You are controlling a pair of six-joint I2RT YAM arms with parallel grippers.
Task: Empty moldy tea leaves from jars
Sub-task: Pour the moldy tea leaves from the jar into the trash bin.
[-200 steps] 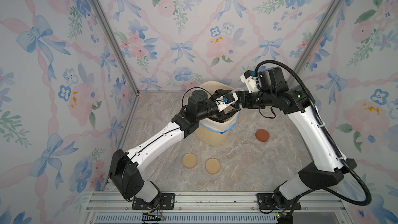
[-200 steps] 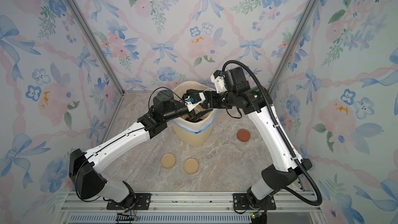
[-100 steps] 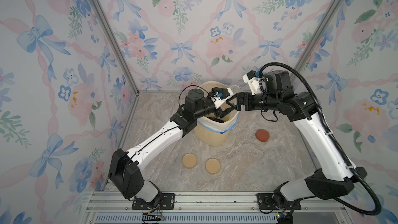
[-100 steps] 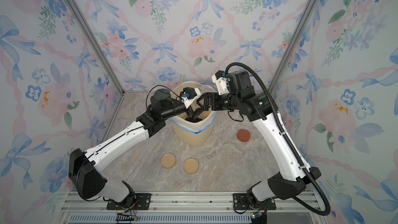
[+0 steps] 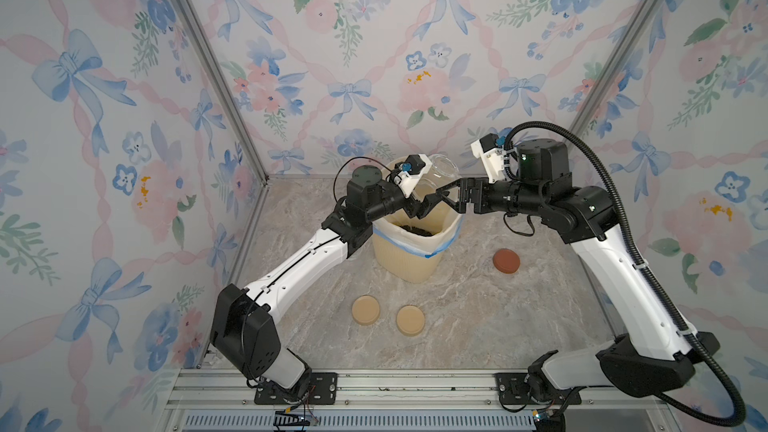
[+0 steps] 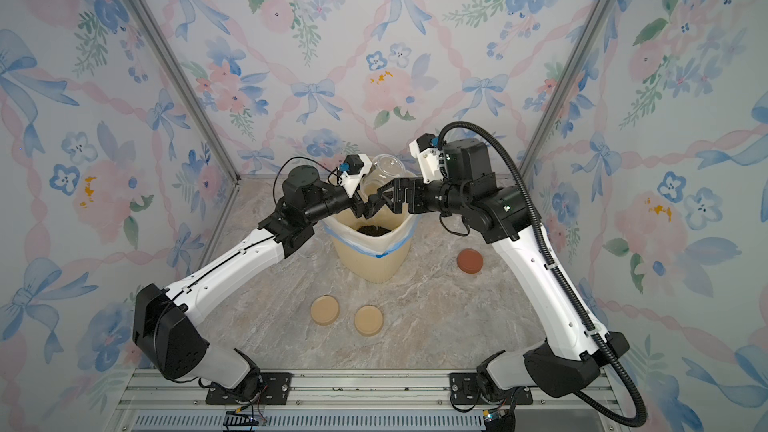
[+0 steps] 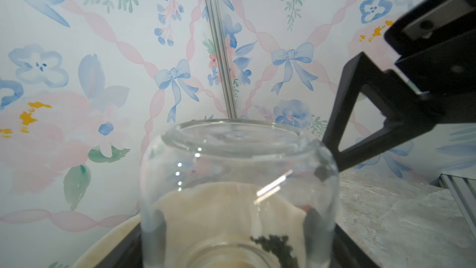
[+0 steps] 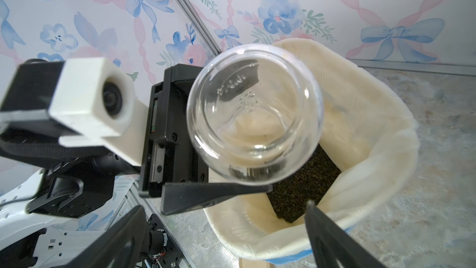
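My left gripper [image 5: 419,206] is shut on a clear glass jar [image 5: 444,168], held upside down with its mouth over the bin [image 5: 411,257]. In the left wrist view the jar [image 7: 239,176] fills the space between my fingers [image 7: 157,228], and a few moldy tea leaves [image 7: 278,246] cling near its neck. A dark heap of tea leaves [image 8: 304,184] lies in the lined bin [image 8: 373,125]. My right gripper [image 5: 441,201] stands open beside the jar [image 8: 255,114], touching nothing. Both top views show this; in one the jar [image 6: 384,170] hangs over the leaves [image 6: 374,229].
Two tan lids [image 5: 365,310] [image 5: 410,320] lie in front of the bin, and a reddish-brown lid [image 5: 506,261] lies to its right. Another clear jar [image 6: 309,249] stands partly hidden under my left arm. Floral walls close in on three sides.
My right gripper has opened wider and drawn back a little from the jar. My left gripper still holds the jar upside down over the bin.
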